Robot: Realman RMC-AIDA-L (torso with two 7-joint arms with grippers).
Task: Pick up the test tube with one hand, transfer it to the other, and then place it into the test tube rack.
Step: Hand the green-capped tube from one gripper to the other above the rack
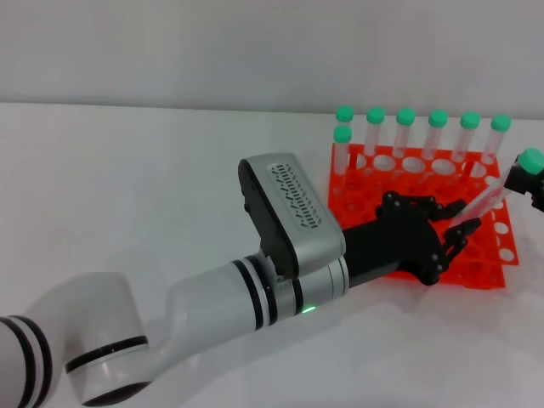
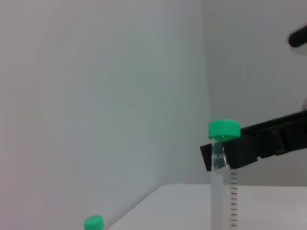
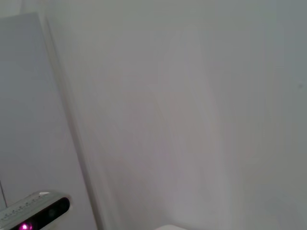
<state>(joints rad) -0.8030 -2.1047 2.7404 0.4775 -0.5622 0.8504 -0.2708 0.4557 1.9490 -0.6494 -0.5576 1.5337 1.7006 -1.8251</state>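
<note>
Right now the test tube hangs tilted above the right part of the test tube rack, held at both ends. The left tool has its black fingers closed on the tube's lower end, while the right tool, at the head view's right edge, grips it just under the green cap. Seven other capped tubes stand along the rack's far rows on the white worktop.

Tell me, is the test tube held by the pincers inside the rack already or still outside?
Outside. The test tube hangs tilted above the orange rack, its lower end at the left pincer, its cap end at the right pincer.
</note>
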